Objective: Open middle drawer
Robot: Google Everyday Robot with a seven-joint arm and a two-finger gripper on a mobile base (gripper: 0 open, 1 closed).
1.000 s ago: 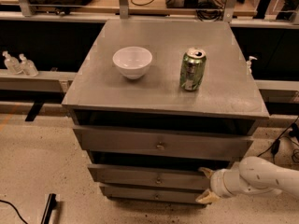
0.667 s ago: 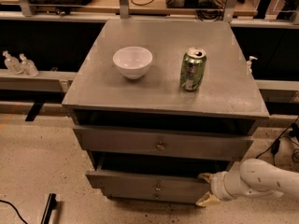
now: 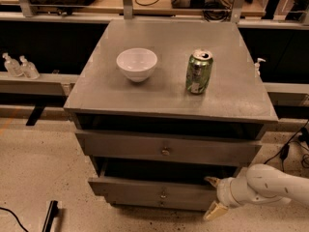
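Grey worktop (image 3: 145,98) with a white bowl (image 3: 137,64) on the left, a green can (image 3: 199,72) on the right, and drawers below.
The middle drawer (image 3: 135,190) sticks out part way toward the near side. The end effector (image 3: 213,195) is at its right end, fingers (image 3: 215,210) spread wide, one above the drawer front and one below.
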